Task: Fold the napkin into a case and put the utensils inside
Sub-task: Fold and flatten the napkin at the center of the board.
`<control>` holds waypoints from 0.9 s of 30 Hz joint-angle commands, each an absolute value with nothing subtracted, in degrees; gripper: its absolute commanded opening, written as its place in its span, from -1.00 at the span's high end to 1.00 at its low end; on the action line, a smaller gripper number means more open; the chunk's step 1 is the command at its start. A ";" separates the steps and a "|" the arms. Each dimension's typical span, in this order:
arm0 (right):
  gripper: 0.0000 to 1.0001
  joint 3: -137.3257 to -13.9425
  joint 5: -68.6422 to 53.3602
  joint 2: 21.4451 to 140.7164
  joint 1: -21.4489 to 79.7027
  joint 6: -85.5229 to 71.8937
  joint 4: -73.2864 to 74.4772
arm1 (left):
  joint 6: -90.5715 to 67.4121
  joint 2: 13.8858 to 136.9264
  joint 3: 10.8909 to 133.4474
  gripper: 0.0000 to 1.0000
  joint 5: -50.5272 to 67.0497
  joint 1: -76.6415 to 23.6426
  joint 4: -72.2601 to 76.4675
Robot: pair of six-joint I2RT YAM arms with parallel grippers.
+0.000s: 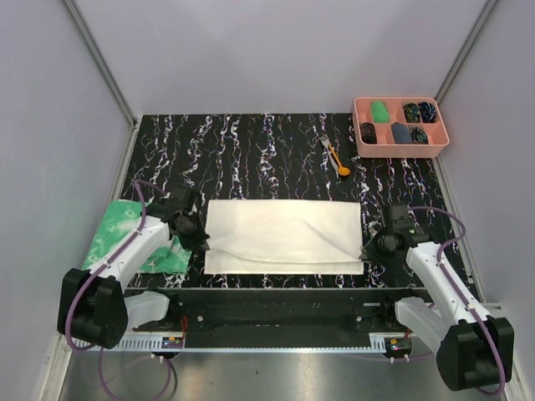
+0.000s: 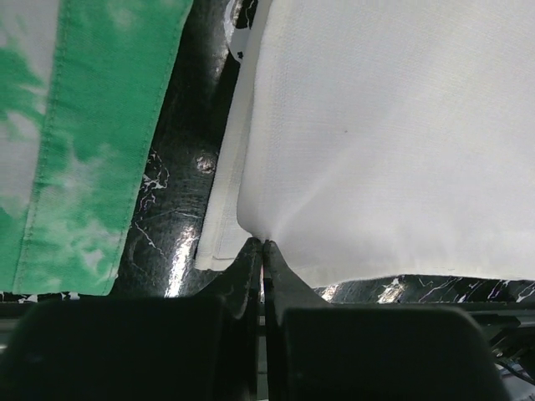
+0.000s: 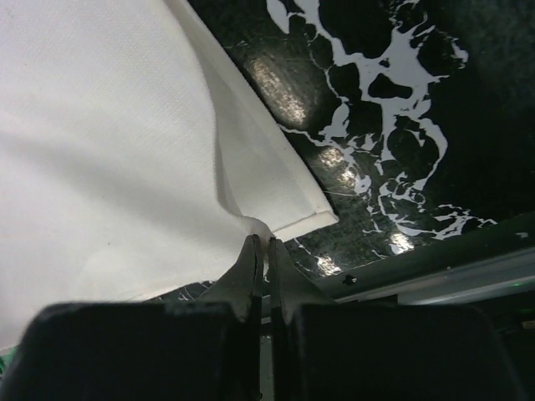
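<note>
Item: napkin [image 1: 284,236], cream-white, lay as a wide layered rectangle on the near half of the table [image 1: 251,159], between the two arms.

Hidden or unclear: the number of napkin layers could not be counted; each wrist view showed a raised upper layer over a flat lower one. A green-and-white cloth [image 1: 117,230] at the left edge was partly covered by the left arm [image 1: 134,251] and cut off in the left wrist view. The pink tray's [image 1: 359,125] contents were one green piece and several dark ones, too small to identify.

Left hand [image 2: 263,244]: jaws pressed together on the napkin's upper layer near its near-left corner.
Right hand [image 3: 260,241]: jaws pressed together on the cloth at its near-right corner.

Utensils [image 1: 334,156]: orange-handled pair, lay beyond the napkin, apart from it, just left of the tray. Nothing lay between them and the napkin.
</note>
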State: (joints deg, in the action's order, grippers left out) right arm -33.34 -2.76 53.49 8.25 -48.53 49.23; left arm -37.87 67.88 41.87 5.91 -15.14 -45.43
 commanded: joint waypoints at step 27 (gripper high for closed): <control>1.00 -33.40 2.64 64.16 8.09 -52.03 46.23 | -43.15 73.47 39.81 1.00 0.18 -19.25 -45.97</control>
